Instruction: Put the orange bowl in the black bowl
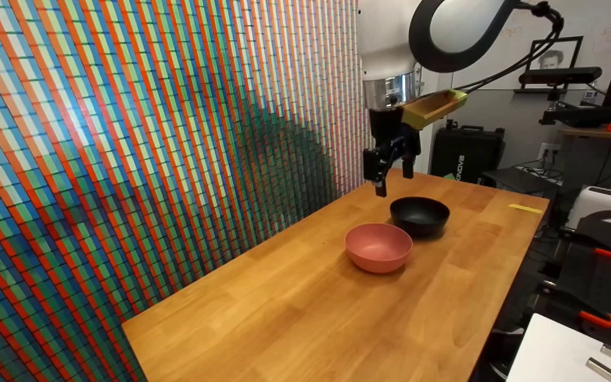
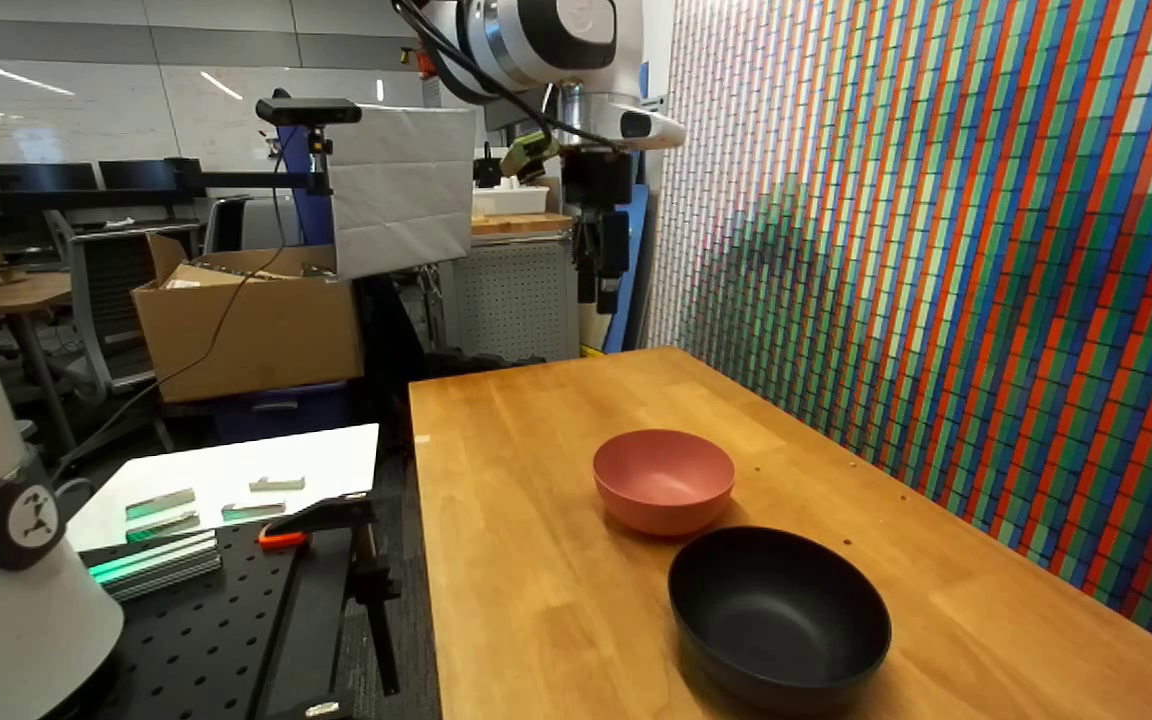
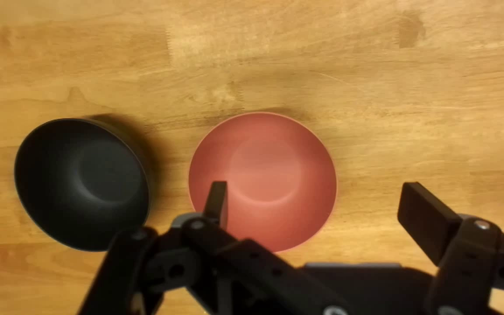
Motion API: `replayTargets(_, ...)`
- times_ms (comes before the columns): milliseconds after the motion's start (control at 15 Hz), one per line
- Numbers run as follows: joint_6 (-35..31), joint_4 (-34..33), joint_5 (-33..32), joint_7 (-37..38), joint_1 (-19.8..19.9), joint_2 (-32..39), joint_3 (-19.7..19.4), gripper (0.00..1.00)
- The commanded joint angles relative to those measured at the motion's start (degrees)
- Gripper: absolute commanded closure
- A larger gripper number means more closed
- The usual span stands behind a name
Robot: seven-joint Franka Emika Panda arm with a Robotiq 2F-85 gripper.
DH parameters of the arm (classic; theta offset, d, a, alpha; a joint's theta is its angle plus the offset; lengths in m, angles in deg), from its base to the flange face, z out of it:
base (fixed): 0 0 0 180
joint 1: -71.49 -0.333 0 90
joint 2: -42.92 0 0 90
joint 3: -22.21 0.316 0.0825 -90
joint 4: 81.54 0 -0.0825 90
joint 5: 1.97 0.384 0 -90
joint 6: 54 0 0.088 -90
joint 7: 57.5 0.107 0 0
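The gripper [image 3: 320, 201] hangs in the air with its two fingers [image 3: 426, 221] wide apart, holding nothing. Down under it sits the orange bowl [image 3: 265, 173], a bit to the left in the wrist view. One finger shows over the bowl's inside and one over the table [image 3: 431, 96], so the right rim lines up with the gap. I think going down there could pinch it. Farther left, close but apart, is the black bowl [image 3: 83, 183].

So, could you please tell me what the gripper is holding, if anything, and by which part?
Nothing is held: the gripper hangs open above the table.
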Motion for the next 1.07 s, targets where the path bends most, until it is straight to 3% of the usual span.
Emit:
replayTargets(0,-1.1,-4.9,-3.8,2.3,-3.8,5.9,-2.7,0.00)
replayTargets(1000,-1.4,-19.1,-4.5,1.0,-11.0,24.2,-10.0,0.00)
